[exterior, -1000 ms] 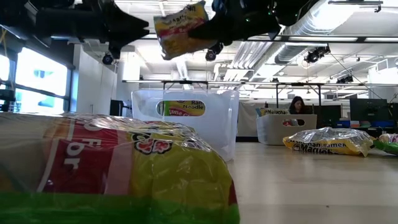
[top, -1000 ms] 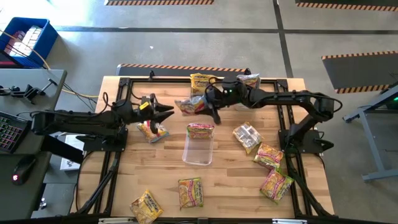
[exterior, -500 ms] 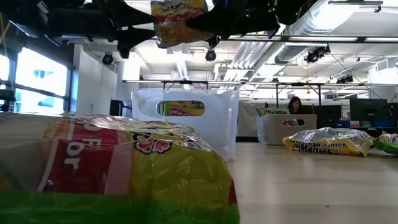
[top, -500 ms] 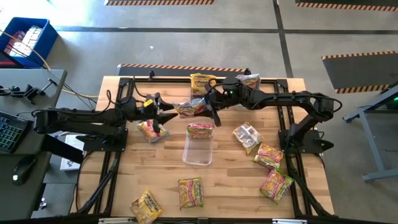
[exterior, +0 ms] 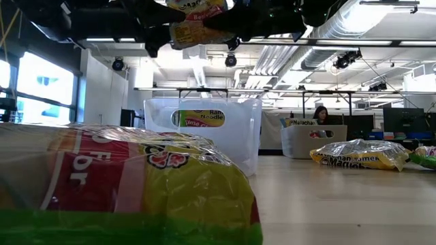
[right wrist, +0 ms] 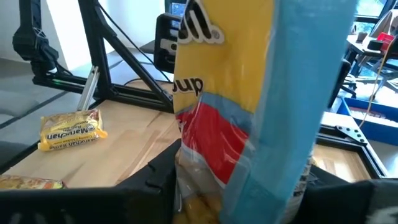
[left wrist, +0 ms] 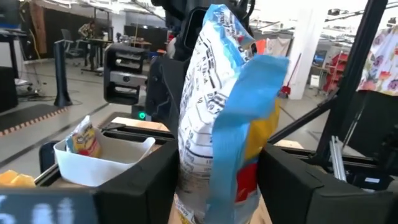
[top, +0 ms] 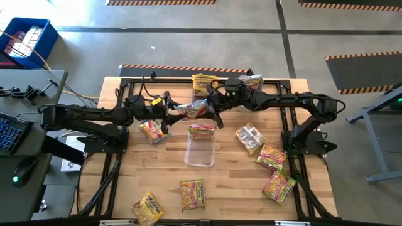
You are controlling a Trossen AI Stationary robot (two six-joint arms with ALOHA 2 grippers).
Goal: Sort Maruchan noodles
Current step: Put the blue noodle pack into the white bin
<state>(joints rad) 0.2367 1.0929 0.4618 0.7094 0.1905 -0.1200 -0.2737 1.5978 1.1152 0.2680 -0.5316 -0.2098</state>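
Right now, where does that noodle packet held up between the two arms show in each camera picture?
High view: held packet sits mid-table near the far edge, between both grippers.
Low view: at the top, hanging in the air.
Left wrist view: fills the centre.
Right wrist view: fills the centre.
Shared landmark: the clear bin.

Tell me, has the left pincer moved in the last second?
Yes. In the high view the left pincer has slid right, toward the clear bin, its open fingers now around the packet that the right pincer holds.
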